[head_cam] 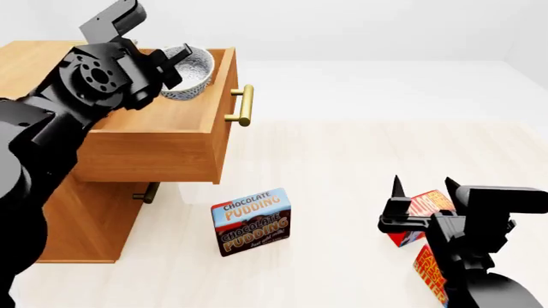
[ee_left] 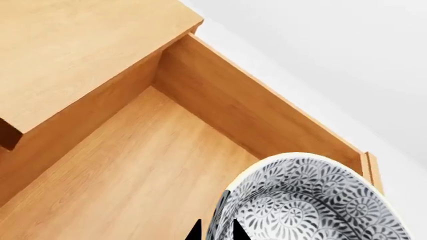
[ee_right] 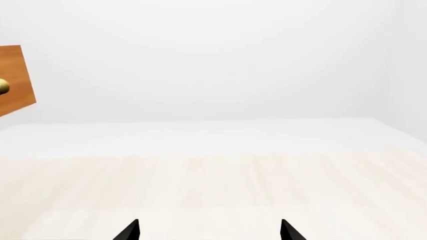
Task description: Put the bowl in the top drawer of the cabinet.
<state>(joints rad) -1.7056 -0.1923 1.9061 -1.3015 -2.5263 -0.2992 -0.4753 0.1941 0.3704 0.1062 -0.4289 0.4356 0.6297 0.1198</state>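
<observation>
up in the head view's upper left, the left gripper [head_cam: 171, 64] pinches the bowl [head_cam: 190, 76] over the pulled-out top drawer [head_cam: 163, 138]; lower right, the right gripper [head_cam: 424, 192] sits spread apart near the red box [head_cam: 253, 221].

Bowl [ee_left: 313, 200] cut by edge; left pincer [ee_left: 215, 232] mostly hidden.

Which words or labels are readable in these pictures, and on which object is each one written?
"CHOCOLATE PUDDING": top face of the pudding box standing on the floor.
"CHOCOLATE PUDDING": again on its front face, larger; the small line beneath is too blurred to read.
Red box behind the right hand: print too small to read.
Red-orange package at the lower edge: yellow letters, mostly hidden by the arm, not readable.
Bowl, cabinet: no text.
</observation>
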